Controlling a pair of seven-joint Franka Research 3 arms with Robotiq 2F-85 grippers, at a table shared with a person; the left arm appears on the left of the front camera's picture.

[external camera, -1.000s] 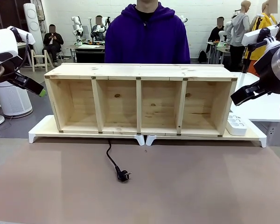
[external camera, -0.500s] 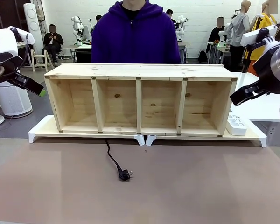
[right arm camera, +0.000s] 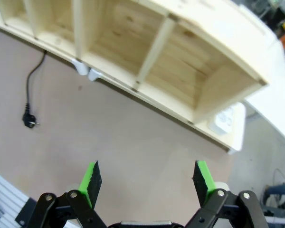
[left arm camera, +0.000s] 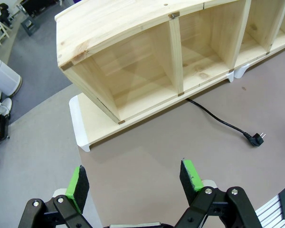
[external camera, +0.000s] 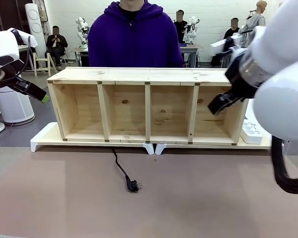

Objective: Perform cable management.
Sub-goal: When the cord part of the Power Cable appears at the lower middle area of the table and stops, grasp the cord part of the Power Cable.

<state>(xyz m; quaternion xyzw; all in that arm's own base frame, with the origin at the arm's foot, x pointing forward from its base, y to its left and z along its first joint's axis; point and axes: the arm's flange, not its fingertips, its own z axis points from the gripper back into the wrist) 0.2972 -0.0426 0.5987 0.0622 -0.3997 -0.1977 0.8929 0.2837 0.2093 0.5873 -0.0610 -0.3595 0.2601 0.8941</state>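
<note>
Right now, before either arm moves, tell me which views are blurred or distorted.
Front view: sharp on the cable, but the near right arm is soft. Left wrist view: crisp, though the shelf bows along its top edge from the wide lens. Right wrist view: smeared overall, plug readable.

black cable, pale wood shelf, purple hoodie

Open lab hall: white wall, far worktable, seated person
</note>
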